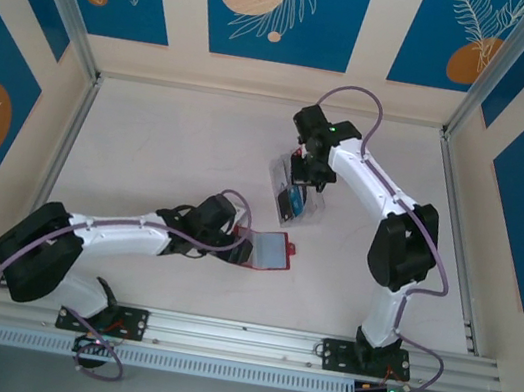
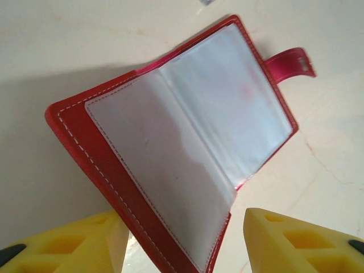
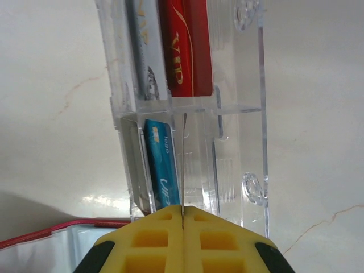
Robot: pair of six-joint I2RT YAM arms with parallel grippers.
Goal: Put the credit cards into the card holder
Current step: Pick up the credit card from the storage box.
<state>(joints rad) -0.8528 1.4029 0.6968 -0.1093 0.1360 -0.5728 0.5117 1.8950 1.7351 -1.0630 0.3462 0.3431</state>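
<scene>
The dark red card holder [image 2: 170, 148] lies open on the table, its clear inner sleeves facing up and its snap tab [image 2: 293, 61] at the right edge. My left gripper [image 2: 182, 250] is open, its yellow fingers on either side of the holder's near corner [image 1: 271, 249]. My right gripper [image 3: 183, 215] is shut on a thin credit card [image 3: 183, 165] seen edge-on, standing in the clear tray [image 3: 239, 142]. A teal-blue card [image 3: 162, 165] stands just left of it. A red card [image 3: 187, 51] and a pale grey card [image 3: 145, 51] stand in the far compartments.
The clear tray [image 1: 295, 194] sits mid-table, just beyond the holder. Raised metal rails [image 1: 218, 330] and patterned walls border the table. The holder's red edge [image 3: 51, 236] shows at the lower left of the right wrist view.
</scene>
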